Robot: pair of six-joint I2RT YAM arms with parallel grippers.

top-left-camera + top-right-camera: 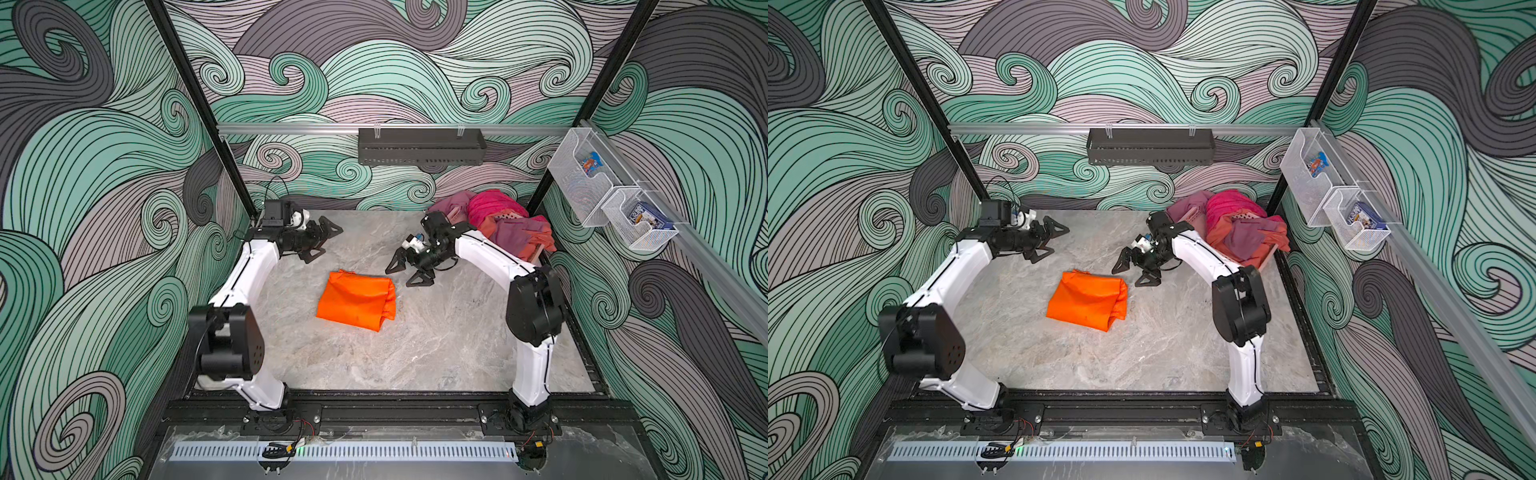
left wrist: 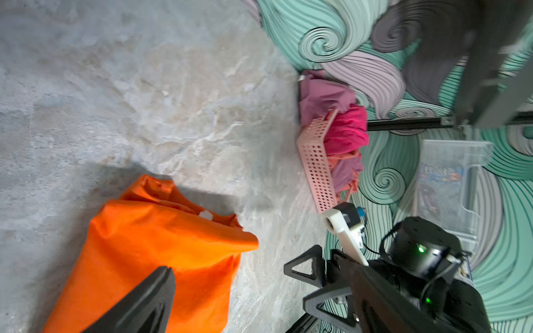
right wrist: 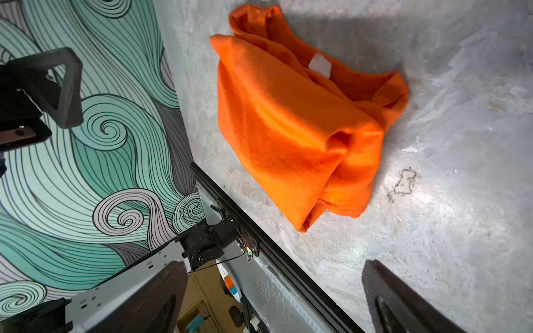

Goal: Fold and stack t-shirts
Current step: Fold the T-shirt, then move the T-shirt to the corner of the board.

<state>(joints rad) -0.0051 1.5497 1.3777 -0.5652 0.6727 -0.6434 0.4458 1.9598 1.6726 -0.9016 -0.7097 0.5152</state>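
Enclosure walls (image 1: 83,174) on three sides, printed in teal, grey and lilac waves. Marble-look worktop (image 1: 415,357), pale and veined, scuffed in places. Pink lattice basket (image 2: 317,167) in the far right corner, heaped with magenta, mauve and coral garments (image 1: 505,224). Orange t-shirt (image 1: 357,299) at mid-worktop, folded to a plump, rumpled rectangle, with its long axis roughly across from arm to arm and slightly skewed; seemingly folded, with nothing stacked on it yet. Right claw (image 1: 405,272) just beyond the shirt's far right corner, jaws spread wide, empty, clear of the cloth; the nearer of the two. Left claw (image 1: 323,242) farther off toward the far left, likewise spread and empty. White neck label (image 3: 319,65) showing between the folded layers in both wrist views.
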